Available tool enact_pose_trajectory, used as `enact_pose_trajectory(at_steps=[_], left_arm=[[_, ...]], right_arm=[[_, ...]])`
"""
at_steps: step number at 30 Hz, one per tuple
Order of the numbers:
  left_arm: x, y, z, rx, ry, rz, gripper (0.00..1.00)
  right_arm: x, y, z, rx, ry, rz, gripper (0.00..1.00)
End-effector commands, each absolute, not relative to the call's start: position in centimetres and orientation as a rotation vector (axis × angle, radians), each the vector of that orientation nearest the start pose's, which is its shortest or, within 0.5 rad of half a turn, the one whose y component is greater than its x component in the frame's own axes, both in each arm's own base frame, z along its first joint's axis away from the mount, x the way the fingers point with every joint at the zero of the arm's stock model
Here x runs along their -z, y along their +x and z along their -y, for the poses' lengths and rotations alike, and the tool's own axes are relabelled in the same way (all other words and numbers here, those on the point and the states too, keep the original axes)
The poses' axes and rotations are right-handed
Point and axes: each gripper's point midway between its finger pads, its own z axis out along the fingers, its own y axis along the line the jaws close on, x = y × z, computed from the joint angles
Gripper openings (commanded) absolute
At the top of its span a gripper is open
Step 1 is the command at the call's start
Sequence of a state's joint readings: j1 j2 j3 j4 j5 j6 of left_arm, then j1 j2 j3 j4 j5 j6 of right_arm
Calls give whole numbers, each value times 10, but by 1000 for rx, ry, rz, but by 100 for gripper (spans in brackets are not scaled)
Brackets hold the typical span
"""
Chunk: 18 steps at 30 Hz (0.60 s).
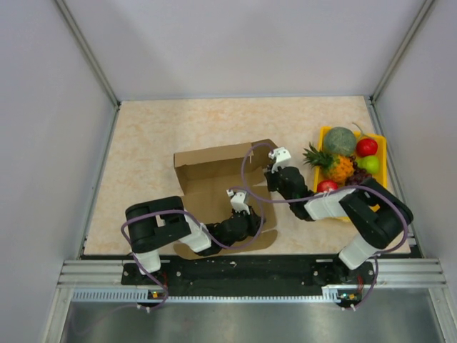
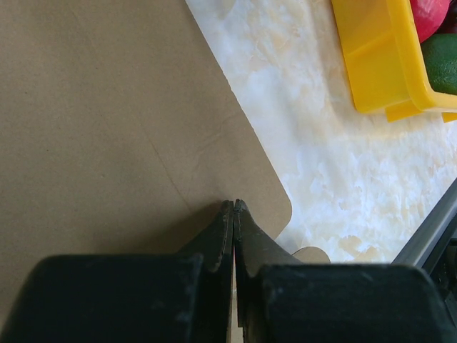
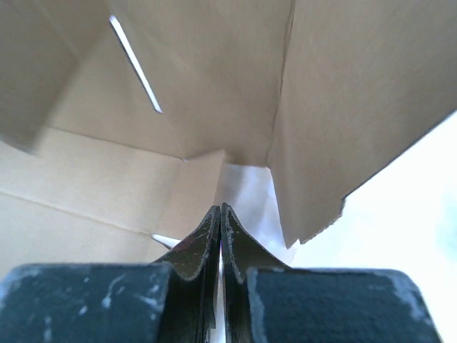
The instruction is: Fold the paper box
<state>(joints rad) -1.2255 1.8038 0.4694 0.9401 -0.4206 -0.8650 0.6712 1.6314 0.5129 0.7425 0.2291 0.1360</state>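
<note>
Pressing tip-down: left gripper (image 2: 234, 204) clenched on nothing, its tips on a flat flap of the paper box (image 2: 107, 128), near that flap's rounded corner. Right gripper (image 3: 220, 207) likewise pinched shut and empty, nosing into an inner corner between raised walls.

Box sits half-formed beside the yellow tray (image 1: 323, 133), on the tray's left-arm side, with the right gripper between the two.

Risks, judged:
- Left tips skate off the rounded corner; flap springs up.
- The smooth table (image 1: 157, 128) lets the whole box slide toward the tray under a sideways push.
- Unheld walls relax, so a tab may miss the slot (image 3: 136, 64).

Writing: none legible; cardboard plain, tray unmarked.
</note>
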Motion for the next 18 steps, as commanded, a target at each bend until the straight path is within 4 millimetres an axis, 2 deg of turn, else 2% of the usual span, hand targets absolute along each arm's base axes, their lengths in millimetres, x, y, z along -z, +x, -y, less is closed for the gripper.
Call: enact_pose_trajectory(at_steps=[1, 5, 8, 10, 13, 18], left_arm=[[-19, 182, 369, 917, 84, -2064, 0], [-18, 182, 368, 914, 78, -2065, 0], [-20, 182, 368, 916, 78, -2063, 0], [-19, 182, 367, 911, 80, -2063, 0], [-19, 182, 367, 911, 79, -2064, 0], [-19, 182, 370, 921, 85, -2063, 0]], right_arm=[[-97, 339, -248, -492, -309, -1794, 0], [-94, 339, -264, -565, -338, -1803, 0], [-89, 344, -267, -545, -339, -1826, 0], [-83, 346, -255, -469, -326, -1852, 0], [-82, 355, -224, -266, -262, -1901, 0], [-75, 358, -208, -179, -245, -1924, 0]])
